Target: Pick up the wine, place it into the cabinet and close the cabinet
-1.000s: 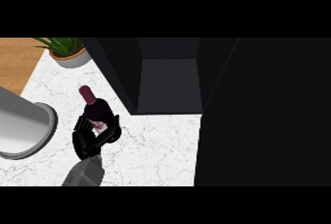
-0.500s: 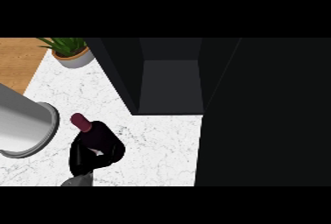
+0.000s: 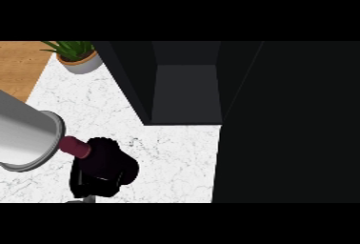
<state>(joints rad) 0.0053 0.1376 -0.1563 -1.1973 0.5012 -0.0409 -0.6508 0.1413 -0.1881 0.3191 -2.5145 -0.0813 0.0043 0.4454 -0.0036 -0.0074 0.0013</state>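
Observation:
The wine bottle (image 3: 75, 146) shows its dark red neck, which points up and left, and much of its dark body. My right hand (image 3: 104, 167) is curled round the bottle's body, low on the left of the white marble counter (image 3: 169, 157). The neck's tip lies against the end of a big grey cylinder, and I cannot tell whether they touch. The dark cabinet (image 3: 186, 93) stands open at the back centre, its grey inside floor showing. Its black door (image 3: 288, 124) fills the right side of the view. My left hand is out of view.
A big grey cylinder (image 3: 25, 136), standing on the counter, comes in from the left edge. A potted plant (image 3: 76, 58) stands at the counter's back left corner. Wooden floor (image 3: 17, 66) shows beyond the counter's left edge.
The hand with the bottle has drawn back toward me and left. The bottle has tipped from pointing away from me to pointing left, and the hand now covers more of it.

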